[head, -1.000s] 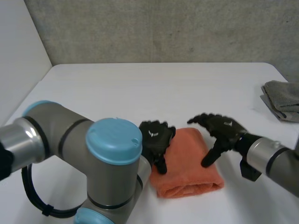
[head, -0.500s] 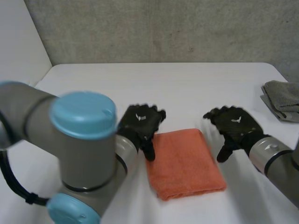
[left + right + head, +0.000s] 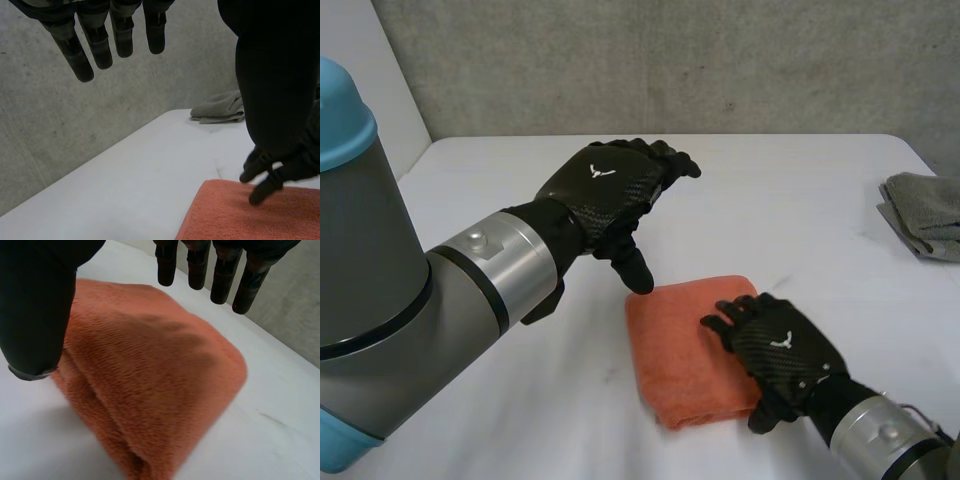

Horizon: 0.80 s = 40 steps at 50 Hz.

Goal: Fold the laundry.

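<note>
A folded orange towel (image 3: 675, 345) lies on the white table (image 3: 770, 200) near its front edge. My left hand (image 3: 605, 190) hangs in the air above and to the left of the towel, fingers (image 3: 100, 45) straight and apart, holding nothing. My right hand (image 3: 775, 350) is spread over the towel's near right part with its fingers (image 3: 200, 265) straight above the pile, and its thumb (image 3: 35, 305) stands beside the towel's folded edge (image 3: 105, 440). In the left wrist view the right hand's fingertips (image 3: 265, 177) reach onto the towel (image 3: 235, 220).
A crumpled grey cloth (image 3: 925, 215) lies at the table's right edge, also seen beyond the left hand's thumb (image 3: 220, 107). A concrete wall (image 3: 670, 60) backs the table. Bare tabletop stretches behind and to the left of the towel.
My left hand has lifted off the towel's left edge and risen up and back. My right hand has swung from the towel's right side to over its near right part.
</note>
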Each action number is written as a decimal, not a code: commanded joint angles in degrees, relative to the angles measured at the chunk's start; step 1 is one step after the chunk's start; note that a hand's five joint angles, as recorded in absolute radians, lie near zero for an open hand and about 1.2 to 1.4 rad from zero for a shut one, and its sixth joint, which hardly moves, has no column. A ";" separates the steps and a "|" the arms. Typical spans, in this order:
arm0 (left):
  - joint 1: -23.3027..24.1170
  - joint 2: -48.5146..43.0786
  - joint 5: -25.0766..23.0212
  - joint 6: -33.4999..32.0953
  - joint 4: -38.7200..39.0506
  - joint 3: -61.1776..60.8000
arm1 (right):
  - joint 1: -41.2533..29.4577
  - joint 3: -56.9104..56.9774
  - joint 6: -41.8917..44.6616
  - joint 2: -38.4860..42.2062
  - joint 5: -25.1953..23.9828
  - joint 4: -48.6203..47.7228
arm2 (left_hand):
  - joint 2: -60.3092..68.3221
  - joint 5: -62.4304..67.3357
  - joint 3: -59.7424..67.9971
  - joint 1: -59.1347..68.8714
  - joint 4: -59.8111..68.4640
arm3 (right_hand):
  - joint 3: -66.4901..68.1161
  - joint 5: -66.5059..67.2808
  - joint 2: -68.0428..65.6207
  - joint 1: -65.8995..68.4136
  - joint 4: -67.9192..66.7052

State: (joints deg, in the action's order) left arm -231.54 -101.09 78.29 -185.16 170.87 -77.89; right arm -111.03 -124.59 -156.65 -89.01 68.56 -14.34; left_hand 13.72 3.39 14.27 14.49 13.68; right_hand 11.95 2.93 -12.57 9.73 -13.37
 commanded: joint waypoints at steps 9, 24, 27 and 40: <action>0.12 -0.86 0.37 -0.02 0.16 -0.51 | -4.02 -0.83 2.75 11.92 3.06 -11.94 | -0.98 -0.65 -1.53 -1.76 -0.95 | 0.48 -0.49 0.13 2.70 0.93; 0.12 -0.77 0.37 0.15 0.25 -0.60 | -5.87 0.92 6.89 15.53 5.71 -16.69 | -0.98 -0.65 -1.53 -1.76 -0.95 | 13.93 12.96 -13.32 16.15 -12.52; 0.21 -0.69 0.37 0.24 0.25 -0.68 | -5.87 1.19 6.89 15.53 5.71 -17.04 | -0.98 -0.65 -1.53 -1.76 -0.95 | 15.79 14.82 -15.18 18.01 -14.38; 0.12 -0.33 0.37 1.47 0.34 -0.77 | -5.95 3.47 7.32 18.61 5.79 -17.92 | -0.98 -0.65 -1.53 -1.76 -0.95 | 18.99 18.02 -18.37 21.21 -17.57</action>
State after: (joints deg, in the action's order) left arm -231.41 -101.51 78.66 -183.99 171.18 -78.58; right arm -116.93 -122.18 -149.62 -72.26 74.33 -32.07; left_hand 13.72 3.39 14.27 14.49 13.68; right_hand 25.10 12.82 -23.62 21.79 -25.32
